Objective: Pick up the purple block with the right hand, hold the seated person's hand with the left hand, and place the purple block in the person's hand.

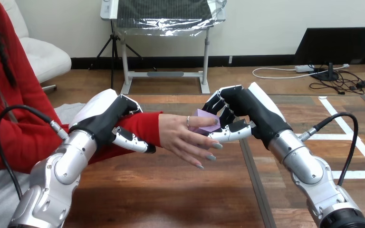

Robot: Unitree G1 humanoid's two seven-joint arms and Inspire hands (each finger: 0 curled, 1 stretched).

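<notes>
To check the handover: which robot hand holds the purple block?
The right robot hand, at the view's right, pinches the purple block by the person's hand; the left robot hand is curled round the person's red-sleeved wrist.

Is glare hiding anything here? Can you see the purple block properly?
Head view: light glints on the silver forearms and on the white shell of the left hand, hiding nothing; the table has a mild sheen; the purple block is evenly lit, partly covered by the curled fingers of the right hand, by the person's hand.
</notes>
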